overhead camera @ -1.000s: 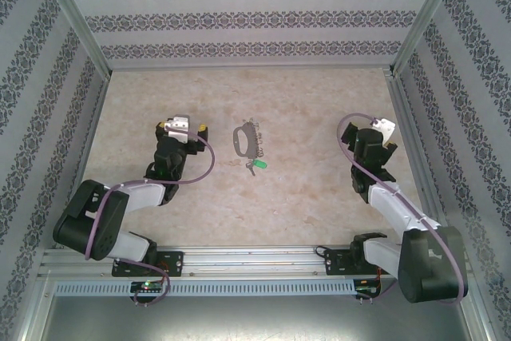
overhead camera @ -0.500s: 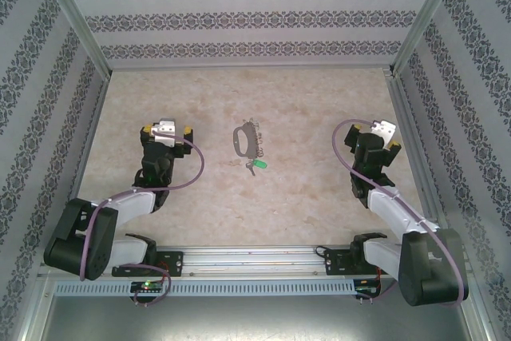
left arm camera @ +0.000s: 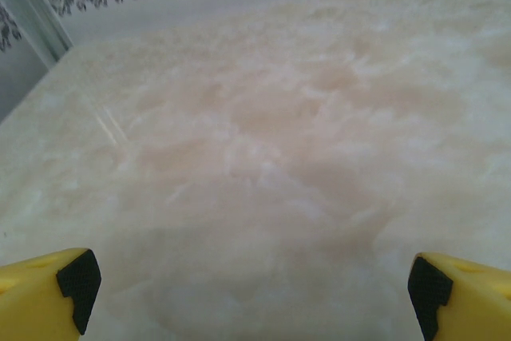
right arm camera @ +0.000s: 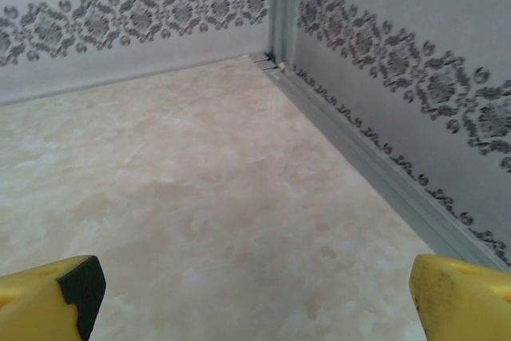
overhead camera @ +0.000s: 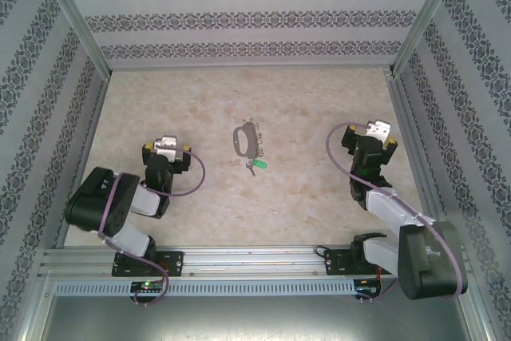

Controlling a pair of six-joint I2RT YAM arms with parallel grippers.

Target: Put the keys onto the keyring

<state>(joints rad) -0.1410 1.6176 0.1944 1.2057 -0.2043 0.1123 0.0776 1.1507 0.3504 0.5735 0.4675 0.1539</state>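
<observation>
Left claw (overhead camera: 165,149): jaws spread wide, nothing between them. In its wrist view both yellow fingertips (left arm camera: 76,281) sit at the lower corners over the bare desk (overhead camera: 303,197). Right claw (overhead camera: 370,138): equally wide and empty, looking toward the enclosure corner.

Keyring (overhead camera: 239,141): flat on the desk between the two claws, well apart from both, somewhat nearer the left claw. It lies to that claw's right and slightly farther out. The row of small grey bits runs along the side facing the right claw.

Keys (overhead camera: 256,166): the green tag lies just beside the ring's near end, on the right claw's side. Too small to tell whether it touches the ring.

Handling, as judged:
- Both pieces are probably light and rigid. Lying flat on smooth stone-look desk, they are likely to skate when nudged.
- The tag is the better hold. It offers more to grip than the tiny key blade, so pinch it across its long edges.
- Take the ring on its plain side, facing the left claw, leaving the bits free.
- Low profile, so the fingertips must come right down to the surface.
</observation>
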